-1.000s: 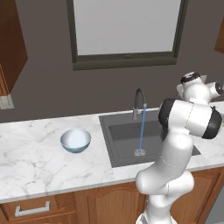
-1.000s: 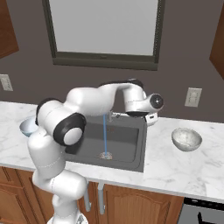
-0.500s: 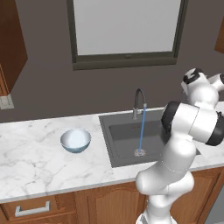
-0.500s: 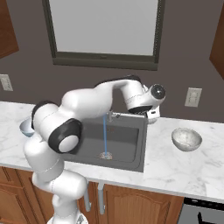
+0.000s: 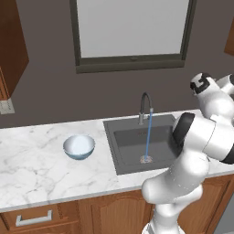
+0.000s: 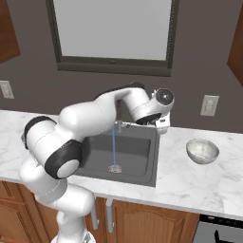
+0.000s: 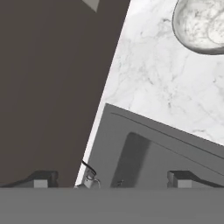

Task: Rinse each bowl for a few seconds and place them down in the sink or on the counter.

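Two dark fingertips are seen at the bottom of the hand view, set far apart; the gripper is spread to its full width, with nothing held between the jaws and nothing touched. It is carried above the rear right corner of the sink, beside the back wall.

Nearest the base, the brown cabinet fronts are noted under the white marble counter. The sink is recessed in that counter, and a thin stream of water is seen falling from the gooseneck faucet to the drain.

The light blue bowl is recorded in the left base view, upright on the counter to the left of the sink and well apart from it. The grey speckled bowl is recorded in the right base view, upright on the counter to the right of the sink; it is also caught at the top right of the hand view, on marble, clear of the gripper.

Farther back, a wall outlet is shown in the right base view, and the window stands above the sink.
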